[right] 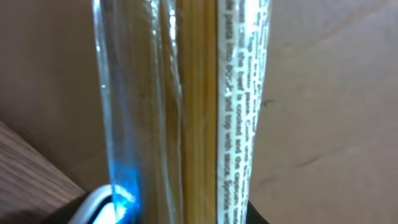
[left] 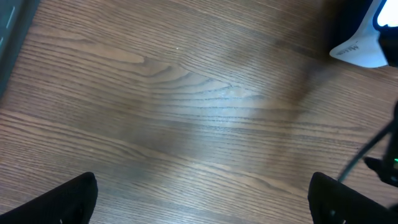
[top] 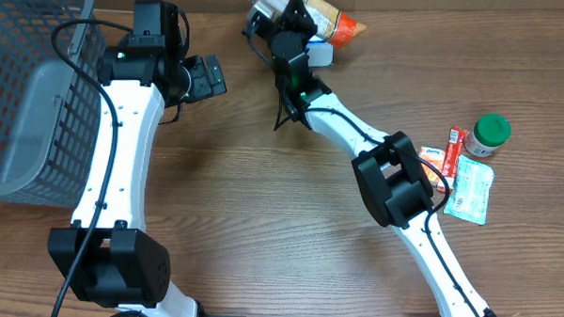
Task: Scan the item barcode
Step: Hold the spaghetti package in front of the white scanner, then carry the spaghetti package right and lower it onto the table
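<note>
The item [top: 336, 22] is a long clear packet of yellow pasta sticks with an orange end. My right gripper [top: 289, 19] is shut on it at the far edge of the table. Seen from the right wrist, the packet [right: 193, 112] stands upright close to the lens, and its white printed label [right: 239, 106] faces right. Blue light from the white scanner [right: 93, 208] falls on the packet's lower left side. The scanner [top: 319, 54] sits just below the held packet. My left gripper [top: 212, 76] hangs open over bare wood, left of the scanner [left: 367, 50], with nothing between its fingers [left: 68, 202].
A grey mesh basket [top: 31, 84] fills the far left. At the right lie a green-capped jar [top: 491, 134], an orange sachet [top: 455, 146] and a white-green packet [top: 471, 189]. Black cables [top: 286, 107] run beside the right arm.
</note>
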`<action>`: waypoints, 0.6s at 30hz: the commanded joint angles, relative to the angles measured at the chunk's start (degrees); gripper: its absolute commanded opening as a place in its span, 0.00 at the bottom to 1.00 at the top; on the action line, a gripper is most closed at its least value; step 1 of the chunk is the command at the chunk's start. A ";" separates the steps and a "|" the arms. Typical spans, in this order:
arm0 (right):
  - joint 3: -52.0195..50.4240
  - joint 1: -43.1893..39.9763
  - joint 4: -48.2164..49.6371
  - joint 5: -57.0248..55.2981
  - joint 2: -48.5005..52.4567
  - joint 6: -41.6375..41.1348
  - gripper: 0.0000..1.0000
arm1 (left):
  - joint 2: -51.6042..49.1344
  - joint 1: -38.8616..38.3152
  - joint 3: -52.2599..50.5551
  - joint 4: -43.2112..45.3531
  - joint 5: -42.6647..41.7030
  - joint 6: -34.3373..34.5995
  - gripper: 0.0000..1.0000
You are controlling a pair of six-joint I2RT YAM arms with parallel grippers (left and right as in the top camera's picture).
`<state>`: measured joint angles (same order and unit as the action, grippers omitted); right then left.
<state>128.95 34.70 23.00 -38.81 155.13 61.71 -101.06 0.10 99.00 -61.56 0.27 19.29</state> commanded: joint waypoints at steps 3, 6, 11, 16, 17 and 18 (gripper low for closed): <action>2.32 0.11 -14.56 -1.49 -14.73 -6.95 0.03 | -0.46 -0.13 0.20 0.09 0.35 -0.66 0.99; 2.32 -0.07 -26.86 -1.44 -19.63 -16.06 0.03 | -0.46 -0.13 0.20 0.09 0.33 -0.66 1.00; 2.32 -1.07 -49.24 -1.33 -27.32 -36.33 0.03 | -0.46 -0.13 0.20 0.09 0.33 -0.66 1.00; 2.32 -3.78 -75.89 10.69 -32.54 -57.66 0.03 | -0.46 -0.13 0.22 0.09 0.35 -0.66 1.00; 2.32 -4.46 -80.30 14.21 -32.81 -60.26 0.04 | -0.46 -0.13 0.20 0.09 0.35 -0.66 0.99; 2.32 -5.35 -85.50 18.32 -32.83 -62.75 0.03 | -0.46 -0.13 0.20 0.09 0.33 -0.66 1.00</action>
<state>129.40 32.12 -56.66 -30.59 126.17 15.25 -101.06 0.10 99.00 -61.56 0.30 19.29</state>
